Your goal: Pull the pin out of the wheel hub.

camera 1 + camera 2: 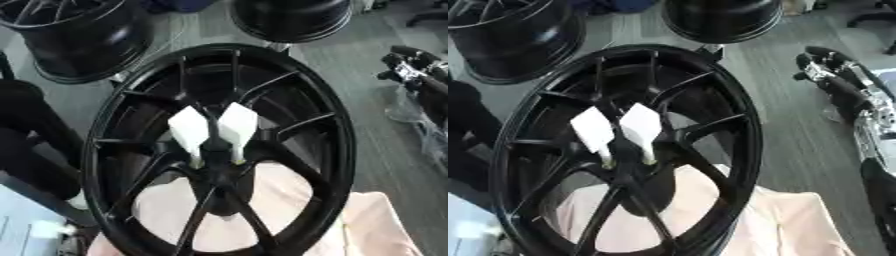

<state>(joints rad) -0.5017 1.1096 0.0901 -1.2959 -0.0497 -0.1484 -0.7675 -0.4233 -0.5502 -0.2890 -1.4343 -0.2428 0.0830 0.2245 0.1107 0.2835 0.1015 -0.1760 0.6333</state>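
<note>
- Big black wheel (219, 150) stands near upright, leaning on a pale pink cloth-covered stand (289, 210); spokes run in to the hub (219, 162) at centre.
- Two white pins (214, 127) sit in the hub side by side: left one (189, 131), right one (237, 125). Each has a wide flat white head up top and a thin stem going down into the hub, w/ a yellowish bit at the base.
- Both pins look seated, heads clear of the hub. Fits either none pulled so far, or others gone already – can't tell which.
- Long axis of each pin: roughly up-down in view, heads splayed a little apart in a V. Judged pull line is along the stem, up and toward the camera, away from the hub face.
- Right arm (833, 75) shows at right edge, black w/ silver joints, well apart from the hub. Pins lie to its left and lower in view.
- Right hand (815, 59): dark, at the arm's upper end; fingers stretched out to the left, so it looks open.
- Left hand: not seen in either view.
- Nearer arm, on what shows: the right; right pin is its closer one.
- Other dark wheels (79, 35) stand behind on grey floor.
</note>
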